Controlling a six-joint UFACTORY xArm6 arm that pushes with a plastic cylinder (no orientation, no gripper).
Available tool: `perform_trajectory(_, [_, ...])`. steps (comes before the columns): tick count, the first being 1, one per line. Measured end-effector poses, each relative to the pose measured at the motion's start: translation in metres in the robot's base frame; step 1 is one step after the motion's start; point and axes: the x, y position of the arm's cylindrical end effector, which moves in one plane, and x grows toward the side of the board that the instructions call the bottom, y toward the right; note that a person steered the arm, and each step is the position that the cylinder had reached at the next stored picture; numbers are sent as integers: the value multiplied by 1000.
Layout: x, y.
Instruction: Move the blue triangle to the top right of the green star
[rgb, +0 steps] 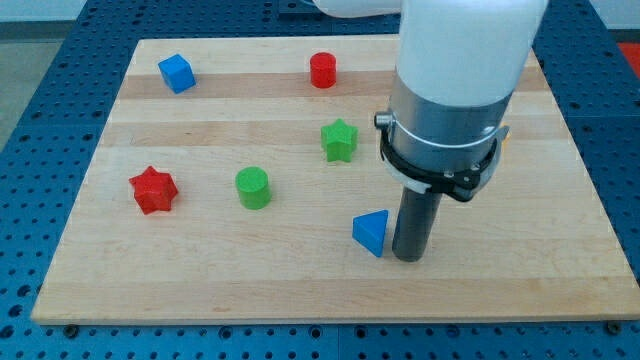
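Note:
The blue triangle (371, 232) lies on the wooden board toward the view's bottom, right of centre. The green star (339, 140) sits above it and a little to the left, near the board's middle. My tip (409, 257) rests on the board just to the right of the blue triangle, touching or almost touching its right side. The arm's white and grey body hangs over the board's upper right and hides part of it.
A green cylinder (253, 187) and a red star (153, 190) lie at the left. A blue cube (176, 73) is at the top left, a red cylinder (322, 70) at the top middle. A yellow-orange piece (503, 135) peeks from behind the arm. The board (200, 290) ends near the bottom.

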Motion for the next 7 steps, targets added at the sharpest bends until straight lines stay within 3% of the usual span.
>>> perform_trajectory(1, [36,-21])
perform_trajectory(2, [29,-30])
perform_trajectory(3, [-30,-32])
perform_trajectory(5, [-195,-32])
perform_trajectory(6, [-200,-43])
perform_trajectory(7, [-174,-36])
